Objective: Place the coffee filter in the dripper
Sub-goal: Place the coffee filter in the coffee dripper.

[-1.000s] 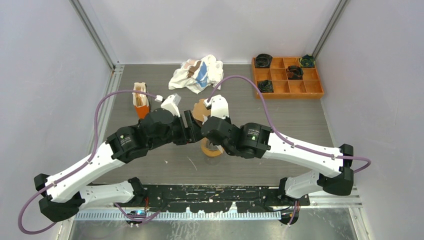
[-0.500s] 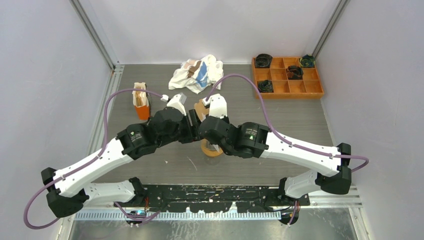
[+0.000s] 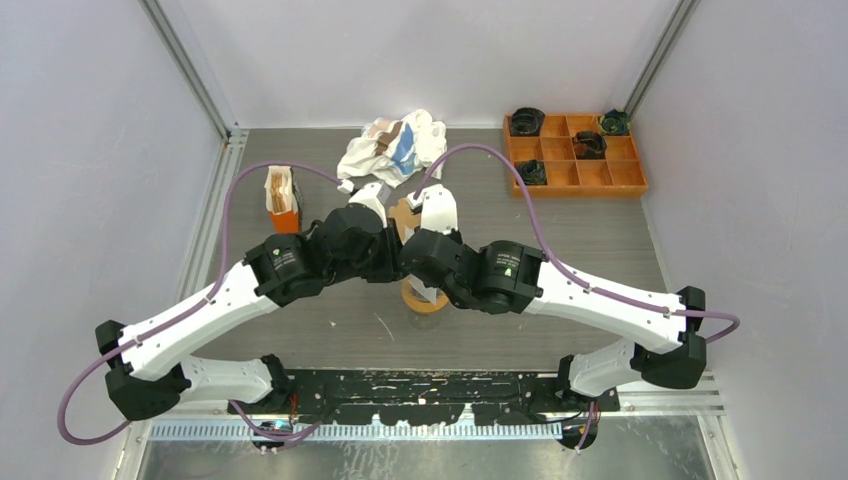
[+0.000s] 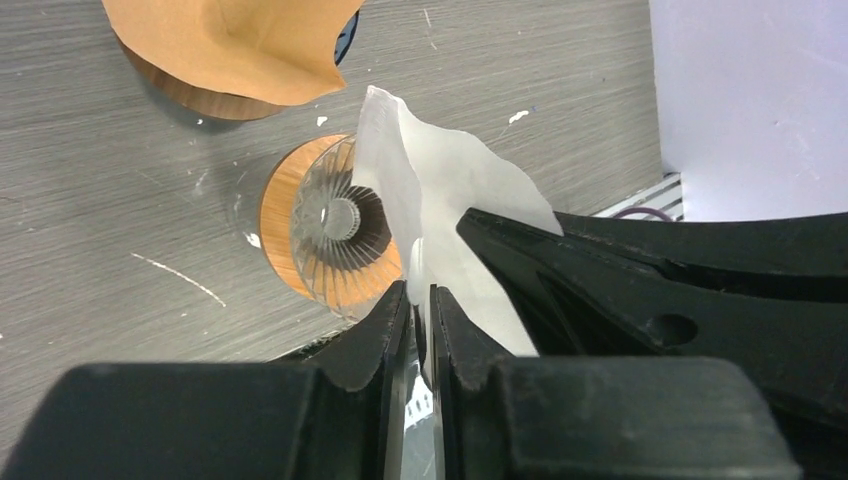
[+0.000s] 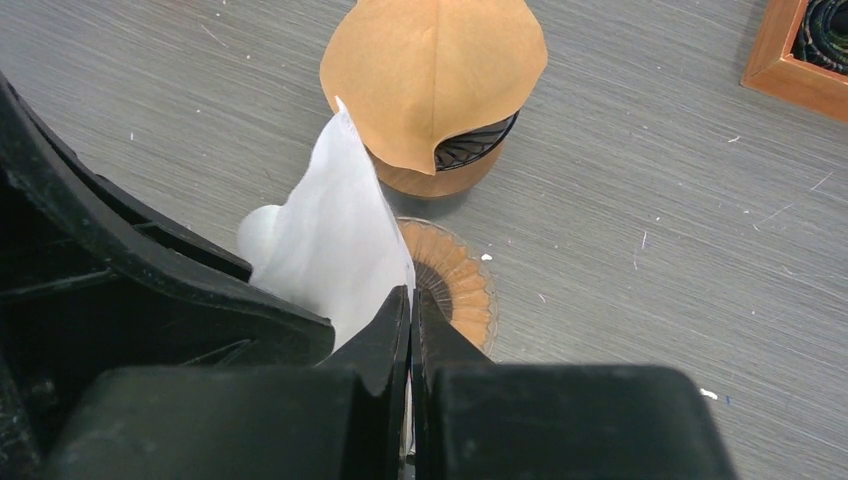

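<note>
Over the dripper (image 4: pixel 325 235), left gripper (image 4: pixel 420 300) and right gripper (image 5: pixel 412 305) (clamped) pinch filter (image 4: pixel 450 190).

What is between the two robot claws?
A white paper filter, pinched by the left gripper and the right gripper above the glass dripper; both wrist views show it.

This is a robotics lab test cell. Plain white panel walls (image 3: pixel 430 60) on bare aluminium corner posts (image 3: pixel 190 75) box in a grey wood-grain worktop (image 3: pixel 620 250). Two white-and-black robot arms (image 3: pixel 600 300) are bolted to a black mounting rail (image 3: pixel 420 385), and purple cables (image 3: pixel 472 149) loop to their wrists.
</note>
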